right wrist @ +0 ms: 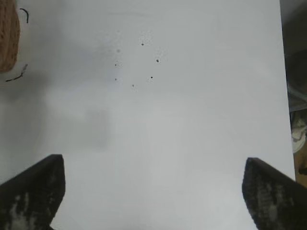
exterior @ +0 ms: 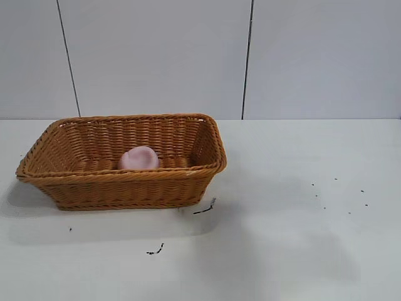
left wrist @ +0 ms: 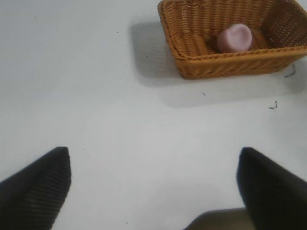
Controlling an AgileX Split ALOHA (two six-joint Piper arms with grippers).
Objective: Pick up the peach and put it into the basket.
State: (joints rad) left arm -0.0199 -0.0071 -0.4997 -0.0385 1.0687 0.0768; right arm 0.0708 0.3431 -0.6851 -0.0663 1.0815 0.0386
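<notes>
The pale pink peach (exterior: 139, 158) lies inside the orange-brown wicker basket (exterior: 125, 183), near its front wall; the basket stands on the white table at the left. The left wrist view also shows the peach (left wrist: 234, 38) in the basket (left wrist: 225, 64), far from my left gripper (left wrist: 154, 165), which is open and empty over bare table. My right gripper (right wrist: 152, 175) is open and empty over bare table; only a corner of the basket (right wrist: 8, 40) shows in its view. Neither gripper appears in the exterior view.
Small dark specks and squiggles mark the table: by the basket's front right corner (exterior: 205, 207), in front of it (exterior: 155, 251), and at the right (exterior: 341, 194). The table's edge (right wrist: 283, 72) shows in the right wrist view. A pale panelled wall stands behind.
</notes>
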